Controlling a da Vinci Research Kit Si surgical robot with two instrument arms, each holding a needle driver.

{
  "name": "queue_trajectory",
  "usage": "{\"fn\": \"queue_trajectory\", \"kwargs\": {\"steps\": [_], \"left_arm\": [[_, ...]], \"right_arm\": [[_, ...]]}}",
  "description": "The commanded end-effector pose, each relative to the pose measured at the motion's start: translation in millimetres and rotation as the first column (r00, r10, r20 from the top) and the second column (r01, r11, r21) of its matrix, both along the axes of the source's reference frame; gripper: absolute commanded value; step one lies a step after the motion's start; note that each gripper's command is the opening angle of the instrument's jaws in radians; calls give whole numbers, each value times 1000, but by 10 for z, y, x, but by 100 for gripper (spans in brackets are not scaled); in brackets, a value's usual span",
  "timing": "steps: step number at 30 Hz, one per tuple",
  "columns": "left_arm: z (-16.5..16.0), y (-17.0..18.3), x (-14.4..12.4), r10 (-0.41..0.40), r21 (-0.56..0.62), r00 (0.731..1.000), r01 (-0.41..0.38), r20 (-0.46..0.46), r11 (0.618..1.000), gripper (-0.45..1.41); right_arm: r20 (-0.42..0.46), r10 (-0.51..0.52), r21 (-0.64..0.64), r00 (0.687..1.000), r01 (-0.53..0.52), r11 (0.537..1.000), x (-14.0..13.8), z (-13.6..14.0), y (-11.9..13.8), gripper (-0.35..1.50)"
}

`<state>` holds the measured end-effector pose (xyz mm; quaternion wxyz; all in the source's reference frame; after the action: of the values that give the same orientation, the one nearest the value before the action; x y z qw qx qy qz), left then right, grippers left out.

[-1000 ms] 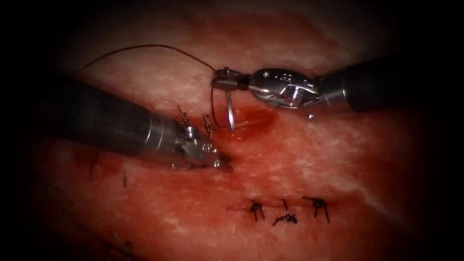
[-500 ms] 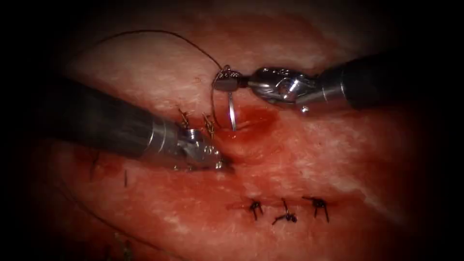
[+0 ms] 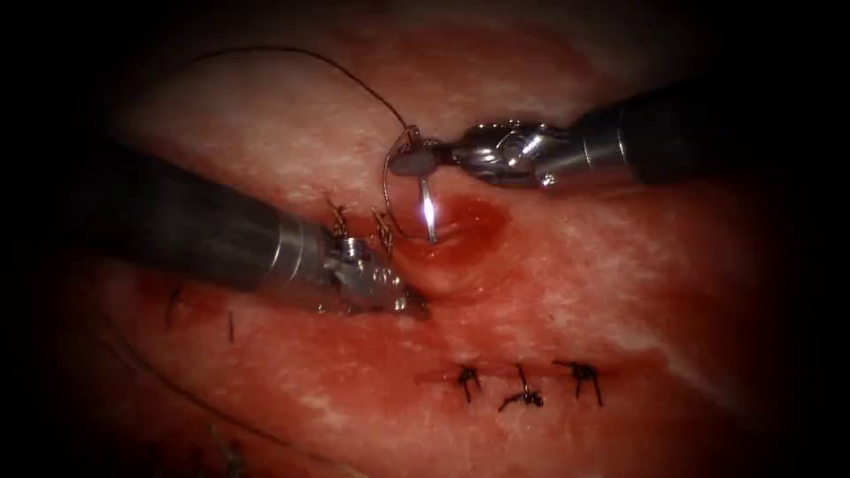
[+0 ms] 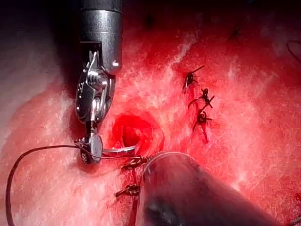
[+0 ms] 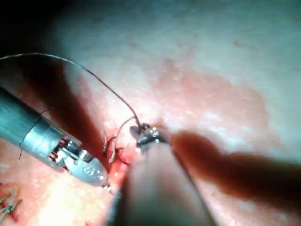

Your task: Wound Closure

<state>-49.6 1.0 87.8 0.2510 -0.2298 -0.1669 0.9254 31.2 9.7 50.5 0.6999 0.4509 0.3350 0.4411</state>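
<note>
Right end effector point(image 3: 403, 162) is clamped on the needle point(image 3: 427, 211) near its swaged end, tip over the cut. Left end effector point(image 3: 409, 304) is closed, pressing tissue point(image 3: 620, 292) at seven o'clock of the needle.

tissue point(image 3: 567, 292), red fluid point(image 3: 469, 221), tied stitches point(image 3: 524, 382)

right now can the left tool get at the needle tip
Probably yes: the left tool rests on the tissue just below the needle, held near its tail by the right tool; nothing lies between.
</note>
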Motion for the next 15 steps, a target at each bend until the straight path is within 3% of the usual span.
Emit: {"fn": "queue_trajectory", "kwargs": {"steps": [1,8,15], "left_arm": [[5,-6,-4,2,2,1000,-2,1,1000,-8],[4,-6,-3,2,2,1000,-2,1,1000,-8],[4,-6,-3,3,3,1000,-3,1,1000,-8]], "right_arm": [[0,-13,15,1000,13,1000,7,3,-10,-35],[26,-45,126,999,41,991,9,0,-24,-35],[-29,-18,297,999,26,955,12,-7,-37,-35]]}}
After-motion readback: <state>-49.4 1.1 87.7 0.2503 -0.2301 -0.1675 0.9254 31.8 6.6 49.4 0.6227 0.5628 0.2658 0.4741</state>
